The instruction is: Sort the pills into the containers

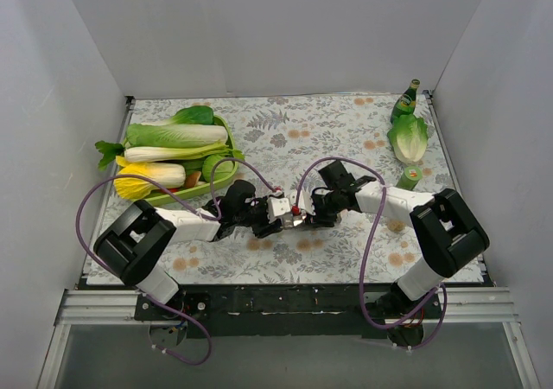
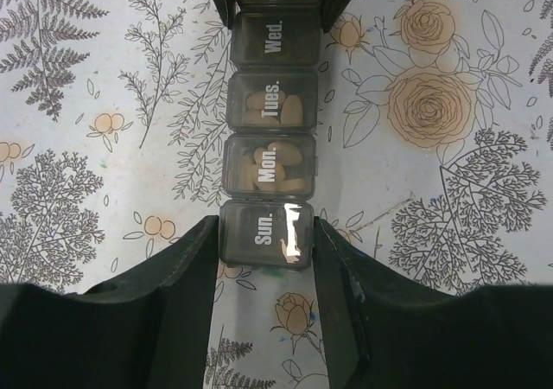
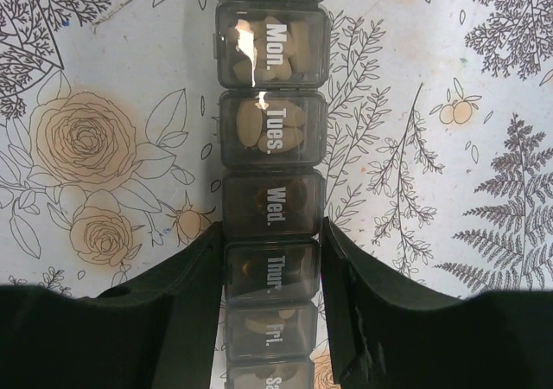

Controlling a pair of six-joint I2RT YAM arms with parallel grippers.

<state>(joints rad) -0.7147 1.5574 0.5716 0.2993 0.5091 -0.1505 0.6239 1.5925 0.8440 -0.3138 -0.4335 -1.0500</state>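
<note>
The containers (image 2: pixel 270 138) lie flat on the flowered table (image 1: pixel 346 138), around the middle, running left to right, lids facing up. Tan pills (image 2: pixel 292 111) show through Mon. and Tues.; the right wrist view shows more, dimly, in Wed., Thur. and Fri. Glare hides what Sun. holds.

The left gripper (image 2: pixel 266 230) is closed on the Sun. compartment at the left end, a finger against each side. The right gripper (image 3: pixel 271 233) clamps the strip around Thur., towards its right end.

With both ends held and no loose pills showing, this looks like steadying or repositioning the strip late in the sort. Next, one gripper should probably keep it pinned while the other lets go without dragging it.

A vegetable tray (image 1: pixel 220 177) sits far left, a green bottle (image 1: pixel 405 100) far right.
</note>
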